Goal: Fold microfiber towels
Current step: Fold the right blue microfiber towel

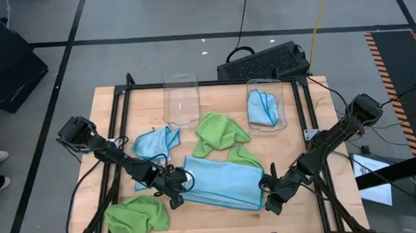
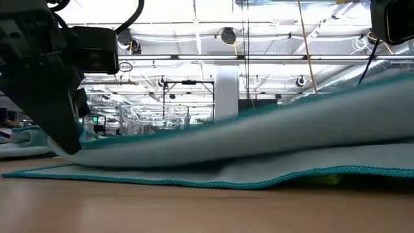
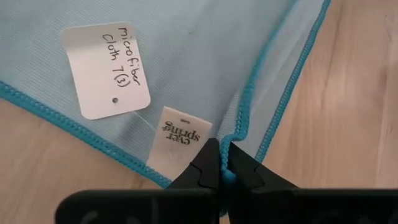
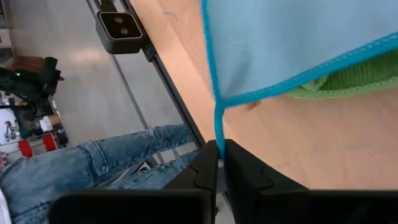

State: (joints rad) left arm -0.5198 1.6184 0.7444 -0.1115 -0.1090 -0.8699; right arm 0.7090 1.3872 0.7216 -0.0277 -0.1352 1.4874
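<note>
Blue towel (image 1: 222,181) — both pincers clamped

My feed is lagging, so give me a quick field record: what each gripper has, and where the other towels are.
left gripper: shut on the blue towel, near-left corner
right gripper: shut on the same towel's near-right corner
green towels: one crumpled near left, one behind the blue towel
second blue towel: crumpled, left of centre
right bin: holds a folded blue towel
left bin: nothing visible inside

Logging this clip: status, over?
Left tool and right tool shut on blue towel corners. Towel half folded. Green towel underneath.
</note>
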